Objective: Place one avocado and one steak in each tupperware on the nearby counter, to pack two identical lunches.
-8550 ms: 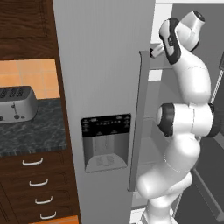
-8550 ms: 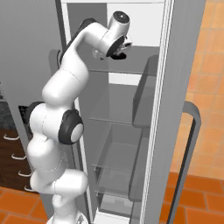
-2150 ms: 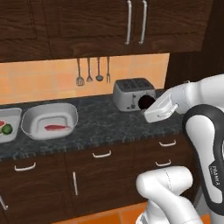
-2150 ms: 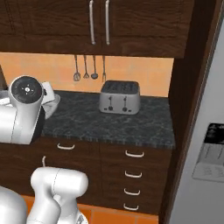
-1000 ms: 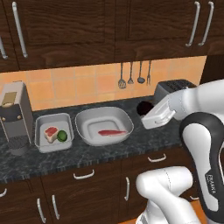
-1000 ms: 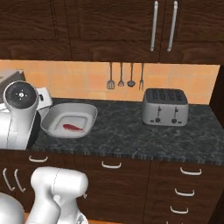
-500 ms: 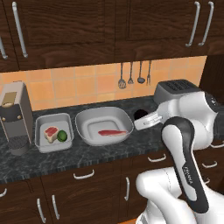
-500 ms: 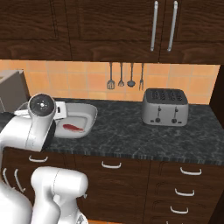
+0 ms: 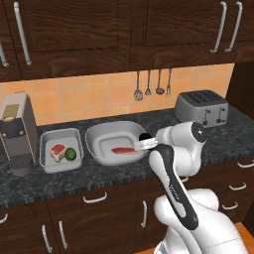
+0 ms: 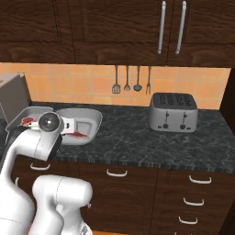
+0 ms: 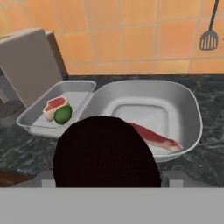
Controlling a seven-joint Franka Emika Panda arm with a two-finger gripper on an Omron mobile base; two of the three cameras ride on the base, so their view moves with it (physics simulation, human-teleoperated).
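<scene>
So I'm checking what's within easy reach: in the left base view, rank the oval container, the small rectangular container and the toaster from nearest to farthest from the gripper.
1. oval container, directly under the gripper, which holds a dark round thing.
2. small rectangular container, farther left, beside the oval one.
3. toaster, off to the right by the wall.

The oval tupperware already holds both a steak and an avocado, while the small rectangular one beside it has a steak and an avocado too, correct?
Not quite. The oval tupperware holds only a steak, no avocado, as the hand view shows. The small rectangular tupperware beside it does hold a steak and an avocado.
</scene>
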